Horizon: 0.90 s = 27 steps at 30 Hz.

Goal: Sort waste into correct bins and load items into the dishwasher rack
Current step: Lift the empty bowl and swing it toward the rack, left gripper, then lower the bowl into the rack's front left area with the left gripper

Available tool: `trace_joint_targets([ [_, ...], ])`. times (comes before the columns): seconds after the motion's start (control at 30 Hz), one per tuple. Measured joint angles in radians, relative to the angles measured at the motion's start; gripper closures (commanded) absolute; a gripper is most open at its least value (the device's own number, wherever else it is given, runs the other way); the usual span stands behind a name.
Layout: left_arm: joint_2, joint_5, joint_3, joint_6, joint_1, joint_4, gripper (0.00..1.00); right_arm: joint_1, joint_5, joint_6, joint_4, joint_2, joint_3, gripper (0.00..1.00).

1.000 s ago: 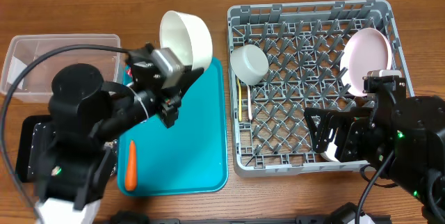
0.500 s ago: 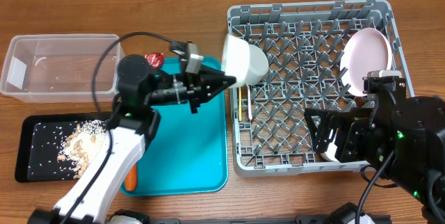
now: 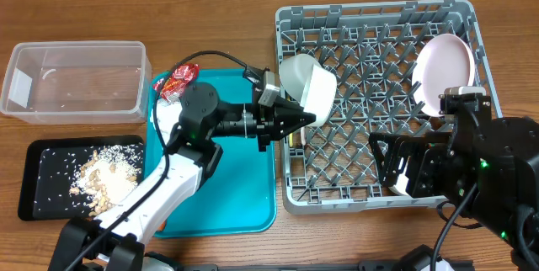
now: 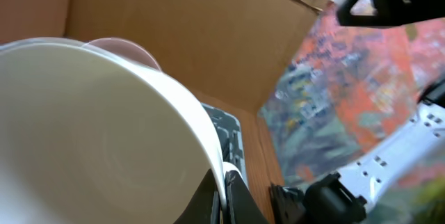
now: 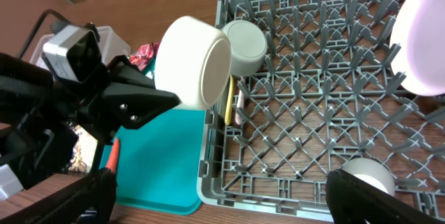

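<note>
Jaws of your left gripper (image 3: 305,120) are clamped on the rim of the white bowl (image 3: 320,94), which is held on its side above the upper left part of the rack (image 3: 370,6). In the left wrist view the bowl fills the left of the frame, with its rim nipped between the two fingers at the bottom centre. Your right gripper (image 3: 402,167) sits over the lower right of the rack with its jaws spread wide and nothing between them.

From the right wrist view, the grey bowl (image 5: 247,43) lies in the rack's upper left corner, just beside the held bowl. A yellow utensil (image 5: 228,102) lies along the rack's left edge below it. The pink plate (image 3: 442,69) stands on edge at the rack's upper right.

At left of the overhead frame, the red wrapper (image 3: 178,79) lies at the top left corner of the teal tray (image 3: 244,187). The clear tub (image 3: 76,82) is at upper left. Food scraps (image 3: 105,170) lie in the black tray (image 3: 34,149) below it. The carrot (image 5: 111,156) rests on the teal tray's left side.
</note>
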State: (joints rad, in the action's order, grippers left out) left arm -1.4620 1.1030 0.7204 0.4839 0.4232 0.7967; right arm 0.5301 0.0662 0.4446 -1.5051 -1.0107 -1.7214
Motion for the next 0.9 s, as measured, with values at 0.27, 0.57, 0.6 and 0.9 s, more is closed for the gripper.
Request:
trace_joint_targets([
  [0.27,0.0,-0.219,-0.041,0.231,0.029,-0.04,0.96,0.0,0.0,0.0,0.002,0.0,0.0,0.0],
  [0.57,0.0,-0.391,-0.075,0.33,0.08,0.126,0.96,0.0,0.0,0.0,0.003,0.0,0.0,0.0],
  [0.6,0.0,-0.423,-0.093,0.336,0.101,0.155,0.96,0.0,0.0,0.0,0.001,0.0,0.0,0.0],
  [0.9,-0.002,-0.592,-0.269,0.349,0.179,0.399,0.96,0.0,0.0,0.0,-0.005,0.0,0.0,0.0],
])
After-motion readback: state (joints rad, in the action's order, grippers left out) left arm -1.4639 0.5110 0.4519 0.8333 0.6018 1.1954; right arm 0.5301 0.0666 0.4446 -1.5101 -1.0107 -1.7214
